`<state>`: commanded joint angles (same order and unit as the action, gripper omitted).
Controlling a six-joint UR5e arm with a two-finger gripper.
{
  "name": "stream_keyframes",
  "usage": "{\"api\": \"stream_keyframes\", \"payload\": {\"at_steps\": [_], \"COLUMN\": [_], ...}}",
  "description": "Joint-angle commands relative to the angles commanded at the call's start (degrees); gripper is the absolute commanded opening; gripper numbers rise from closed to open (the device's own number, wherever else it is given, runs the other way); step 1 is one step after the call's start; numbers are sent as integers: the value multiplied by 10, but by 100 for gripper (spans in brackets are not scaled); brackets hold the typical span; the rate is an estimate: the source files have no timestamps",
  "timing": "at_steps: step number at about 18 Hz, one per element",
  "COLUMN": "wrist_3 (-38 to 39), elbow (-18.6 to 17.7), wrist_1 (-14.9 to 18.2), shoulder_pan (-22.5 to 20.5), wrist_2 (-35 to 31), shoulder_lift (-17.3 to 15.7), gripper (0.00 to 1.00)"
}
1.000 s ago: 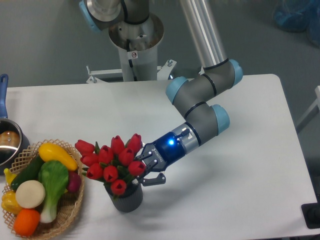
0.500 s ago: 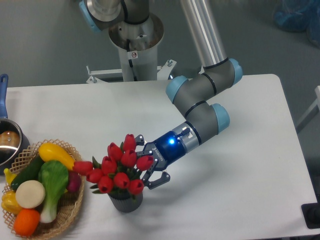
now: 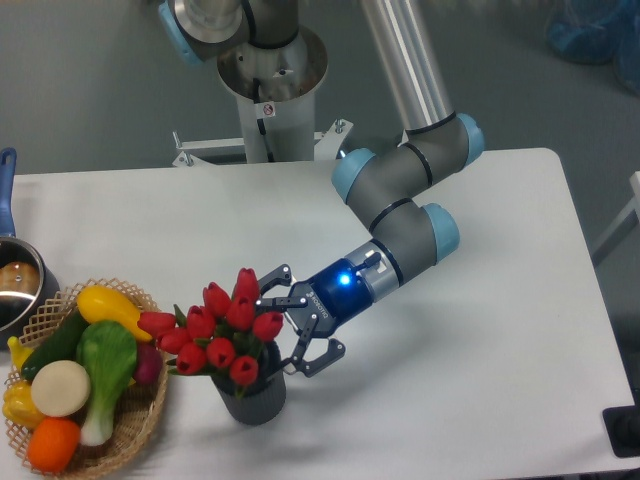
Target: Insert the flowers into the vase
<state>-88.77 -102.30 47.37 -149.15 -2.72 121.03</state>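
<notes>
**Tulips standing in the vase, claw spread beside them**

Near the front of the white table (image 3: 480,330), the claw (image 3: 284,320) points left and down with its two fingers spread wide, one reaching above the bunch's right side and one below it near the vase rim. It grips nothing; whether a fingertip brushes a bud cannot be told. A blue light glows on the wrist behind it.

Just left of the claw, the flowers (image 3: 215,330) sit with their stems down in the vase (image 3: 253,398), the red buds fanning up and leaning left over the rim. The dark vase stands upright on the table, close to the front edge.

Further left, near the vase, a wicker basket (image 3: 140,430) holds toy vegetables. A metal pot (image 3: 18,285) with a blue handle sits at the left edge.
</notes>
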Motion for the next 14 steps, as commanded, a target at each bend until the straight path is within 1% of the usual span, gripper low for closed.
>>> {"api": "stream_keyframes", "payload": {"at_steps": [1, 4, 8, 10, 12, 14], "wrist_3": [-3, 2, -2, -6, -6, -4], "elbow": [1, -1, -19, -11, -7, 7], "wrist_1": [0, 1, 1, -2, -3, -2], "shoulder_pan": [-4, -22, -32, -34, -35, -37], "wrist_2": [-10, -69, -83, -121, -169, -192], "shoulder_lift": [-4, -38, -64, -67, -81, -96], "gripper": [100, 100, 100, 100, 100, 100]}}
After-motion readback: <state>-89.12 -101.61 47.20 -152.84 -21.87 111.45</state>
